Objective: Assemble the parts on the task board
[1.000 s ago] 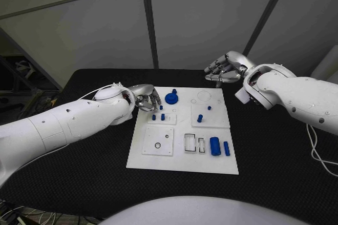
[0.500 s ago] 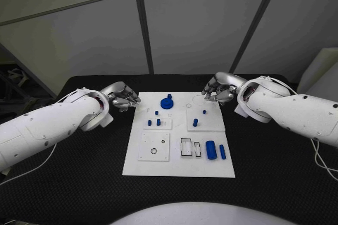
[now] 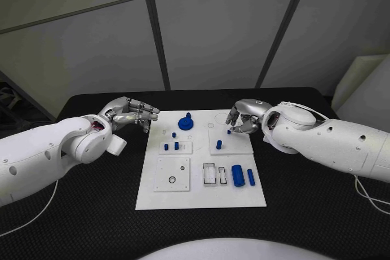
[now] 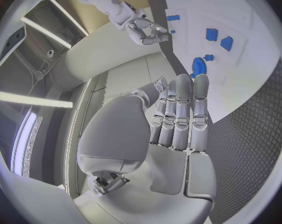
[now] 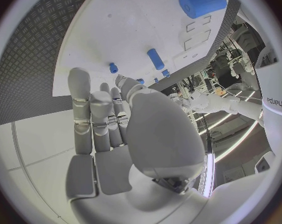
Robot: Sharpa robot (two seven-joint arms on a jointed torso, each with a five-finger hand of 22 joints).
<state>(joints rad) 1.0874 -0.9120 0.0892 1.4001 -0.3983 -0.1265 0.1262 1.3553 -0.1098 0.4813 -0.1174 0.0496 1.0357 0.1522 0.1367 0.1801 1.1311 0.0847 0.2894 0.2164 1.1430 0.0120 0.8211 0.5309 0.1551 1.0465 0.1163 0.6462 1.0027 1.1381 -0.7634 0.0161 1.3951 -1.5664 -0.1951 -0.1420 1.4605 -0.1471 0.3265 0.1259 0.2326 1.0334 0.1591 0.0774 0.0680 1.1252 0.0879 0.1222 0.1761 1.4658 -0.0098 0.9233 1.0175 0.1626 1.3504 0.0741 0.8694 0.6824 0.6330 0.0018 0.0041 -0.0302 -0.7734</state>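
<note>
Hands have shifted since a second ago: my left hand (image 3: 128,113), released and holding nothing, has backed off the far-left corner of the flat white plastic task board (image 3: 203,193), while my right hand (image 3: 244,115), fingers curled, nothing visibly held, has come over its far-right corner. Small blue plastic parts (image 3: 238,175) lie unmoved on the board, so I judge assembly barely begun.

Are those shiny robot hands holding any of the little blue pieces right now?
No. The left robot hand and right robot hand hover at the white task board's far corners, holding nothing.
</note>
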